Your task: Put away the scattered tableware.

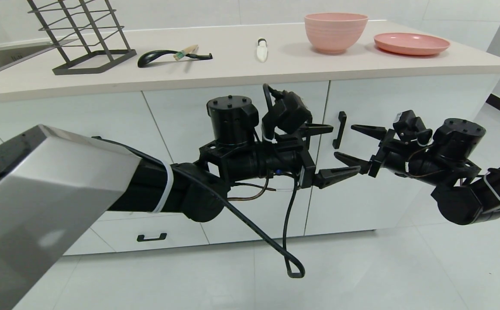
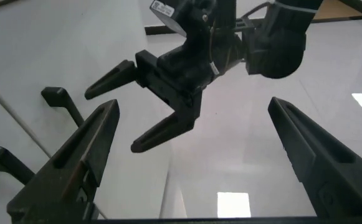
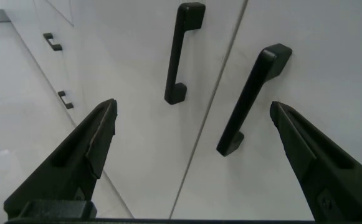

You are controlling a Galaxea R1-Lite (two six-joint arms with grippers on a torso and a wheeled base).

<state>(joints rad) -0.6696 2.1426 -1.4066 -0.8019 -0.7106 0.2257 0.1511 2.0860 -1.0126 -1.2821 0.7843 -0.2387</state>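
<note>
The tableware lies spread along the pale counter point(image 1: 241, 64) across the top of the head view: a pink bowl point(image 1: 336, 32) stands upright at upper right, with a shallow pink plate point(image 1: 411, 43) just beside it, nearer the frame's right edge and apart from the bowl. Toward the upper centre lies a small white utensil point(image 1: 261, 49) with a dark end, by itself. Left of that lies a black spoon point(image 1: 155, 57), and a wooden piece with a green band point(image 1: 186, 52) rests across its handle. At upper left stands a black wire rack point(image 1: 86, 38), and beyond it, in the frame's corner, is the edge of a steel sink point(image 1: 0, 58). Both arms hang well below the counter's edge, in front of the white cabinet doors point(image 1: 405, 150) at mid frame. The left gripper point(image 1: 345, 149) points toward the right of the frame, its fingers spread wide and holding nothing. The right gripper point(image 3: 193, 104) faces it from the right side, also spread and empty, its tips close to the left one's. Between the two sits a black door handle point(image 1: 340, 129); the right wrist view has two such handles side by side on either side of a door seam. A small drawer pull point(image 1: 151, 237) sits at lower left above the pale tiled floor point(image 1: 361, 271).
</note>
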